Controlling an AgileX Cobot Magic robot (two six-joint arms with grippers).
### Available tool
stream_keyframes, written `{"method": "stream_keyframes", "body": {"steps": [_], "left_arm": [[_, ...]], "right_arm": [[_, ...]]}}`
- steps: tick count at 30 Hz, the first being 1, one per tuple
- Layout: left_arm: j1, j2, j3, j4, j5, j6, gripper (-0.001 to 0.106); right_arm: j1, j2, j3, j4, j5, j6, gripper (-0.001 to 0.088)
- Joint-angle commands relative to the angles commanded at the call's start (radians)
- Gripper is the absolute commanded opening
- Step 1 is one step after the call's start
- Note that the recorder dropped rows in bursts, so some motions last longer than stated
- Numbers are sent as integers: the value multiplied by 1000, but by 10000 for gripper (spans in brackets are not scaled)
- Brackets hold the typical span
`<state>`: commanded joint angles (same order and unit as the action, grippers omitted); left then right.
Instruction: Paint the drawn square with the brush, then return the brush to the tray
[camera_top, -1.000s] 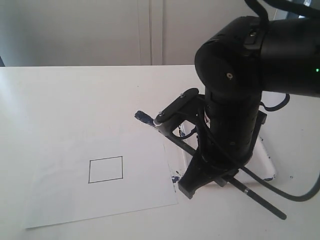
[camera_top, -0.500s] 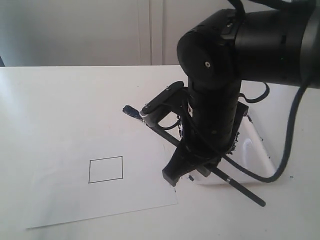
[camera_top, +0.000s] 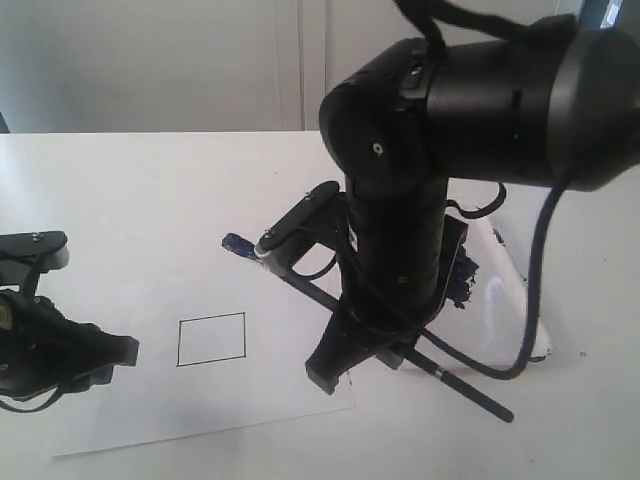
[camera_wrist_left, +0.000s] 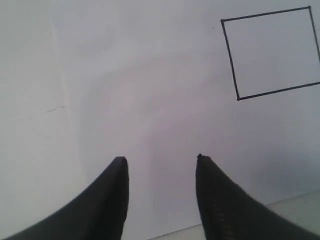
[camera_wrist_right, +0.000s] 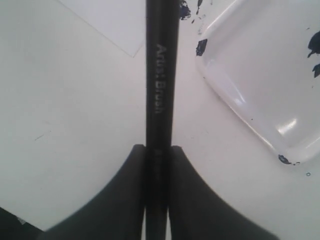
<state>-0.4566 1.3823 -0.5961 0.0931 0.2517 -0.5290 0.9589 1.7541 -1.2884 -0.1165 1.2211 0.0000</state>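
Our right gripper (camera_wrist_right: 159, 150) is pinched on the brush (camera_wrist_right: 160, 100), jaws nearly closed round the thin black handle. The left gripper (camera_wrist_left: 160, 159) hangs open and empty over the paper sheet (camera_top: 120, 400). We reckon the brush is light, stiff and a bit slick, so a firm pinch on the handle, back from the wet bristles, suits it. Its blue-loaded tip is up beside the drawn square (camera_top: 211, 340), which is unpainted. The arm hides most of the tray (camera_wrist_right: 260, 65) and the handle's middle, and we can't really tell if the tip touches down.
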Motion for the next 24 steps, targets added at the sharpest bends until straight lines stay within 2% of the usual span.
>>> {"method": "stream_keyframes", "body": {"steps": [10, 14, 24], "left_arm": [[0, 190, -116, 0, 204, 21, 478], [0, 247, -154, 0, 298, 37, 478], [0, 257, -162, -2, 298, 37, 478]], "right_arm": [[59, 65, 0, 9, 0, -22, 0], [65, 75, 0, 30, 0, -22, 0], [70, 78, 0, 89, 0, -31, 0]]}}
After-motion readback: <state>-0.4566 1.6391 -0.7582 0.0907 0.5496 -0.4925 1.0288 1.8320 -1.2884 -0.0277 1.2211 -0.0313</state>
